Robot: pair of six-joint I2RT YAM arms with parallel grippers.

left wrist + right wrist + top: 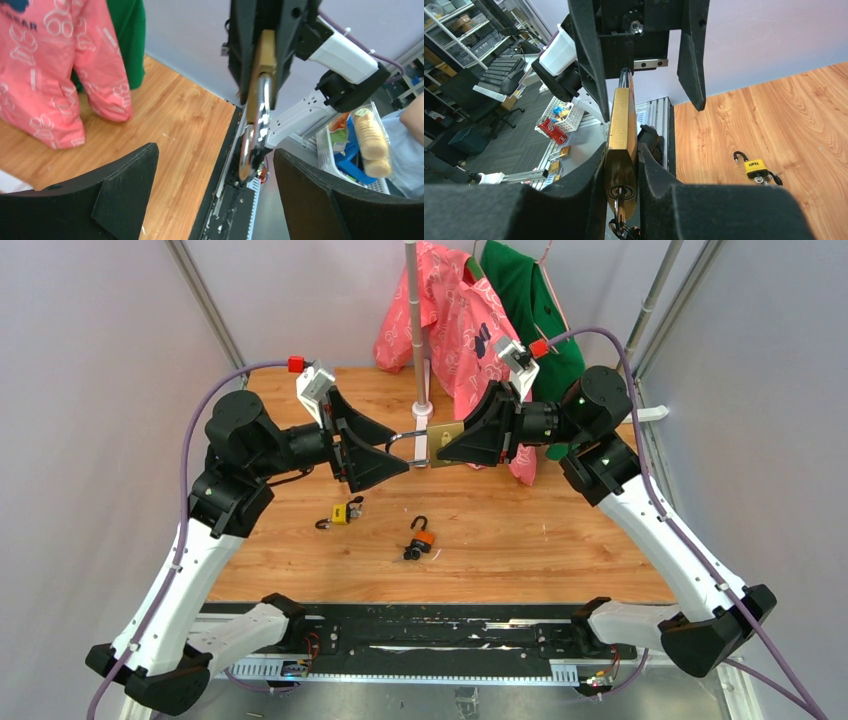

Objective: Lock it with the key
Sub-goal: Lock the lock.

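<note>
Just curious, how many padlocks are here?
3. A brass padlock held in the right gripper; a yellow padlock and an orange padlock lying on the table. Others could be hidden.

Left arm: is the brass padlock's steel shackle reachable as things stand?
Probably yes: the left tool is open, the steel shackle sits straight ahead between its fingers, and the right tool clamps only the brass padlock body.
</note>
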